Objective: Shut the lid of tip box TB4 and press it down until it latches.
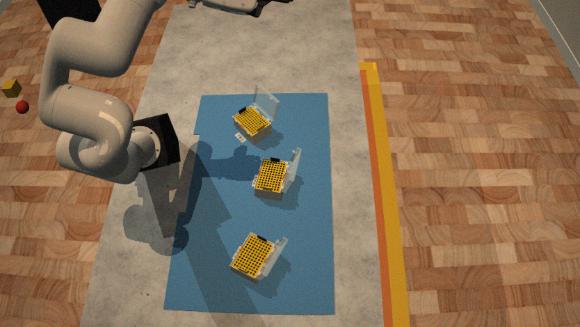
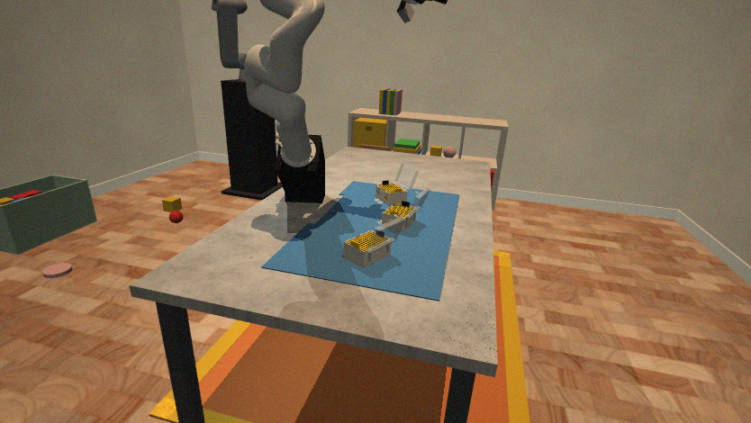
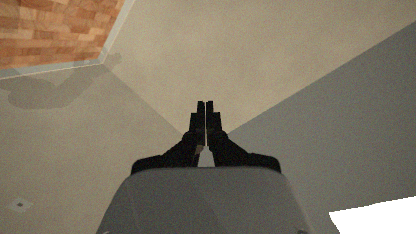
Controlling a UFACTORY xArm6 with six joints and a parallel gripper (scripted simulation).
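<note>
My arm [image 1: 81, 105] rises from its black base [image 1: 172, 133] at the left edge of the grey surface [image 1: 251, 49] and bends up high, well clear of everything on it. A blue mat [image 1: 308, 202] covers the middle of the surface, and three tip boxes stand on it in a loose row, each apart from the others, each with a yellow grid insert showing and its clear lid raised on the side away from my base. In the top view they are the far box [image 1: 252, 122], the middle box [image 1: 270, 176] and the near box [image 1: 253, 255]; a small white label strip [image 1: 240, 136] lies on the mat just beside the far box. The stickers are too small to read, so I cannot tell which box is TB4. My pincer [image 3: 205, 111] is pressed together with nothing in it, aimed at a corner of the room's walls.
</note>
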